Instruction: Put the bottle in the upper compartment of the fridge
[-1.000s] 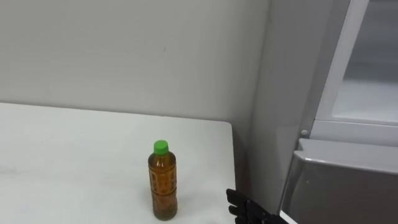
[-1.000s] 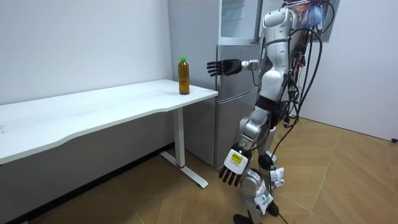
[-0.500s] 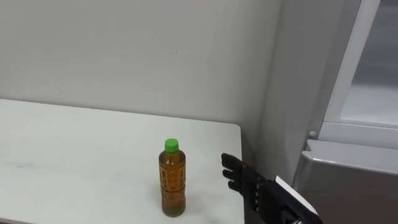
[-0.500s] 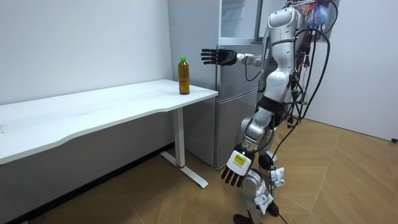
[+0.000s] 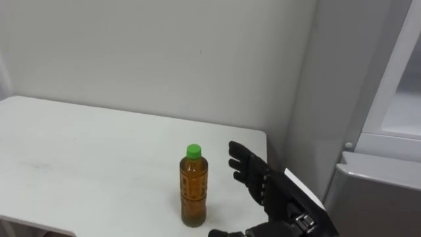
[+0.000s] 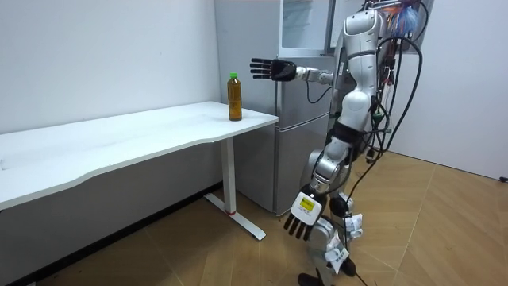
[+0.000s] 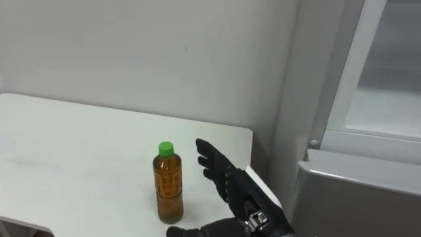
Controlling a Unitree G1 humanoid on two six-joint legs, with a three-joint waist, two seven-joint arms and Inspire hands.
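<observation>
The scene is lit brightly and evenly, as if from overhead. Only a faint, soft shadow is cast by the bottle (image 5: pixel 193 187) on the white table (image 5: pixel 79 151). In the room view, the wall (image 6: pixel 119 210) beneath the table is left in deeper shade.

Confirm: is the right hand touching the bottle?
Apart. The room view shows a clear gap between the open right hand and the bottle standing on the table.
</observation>
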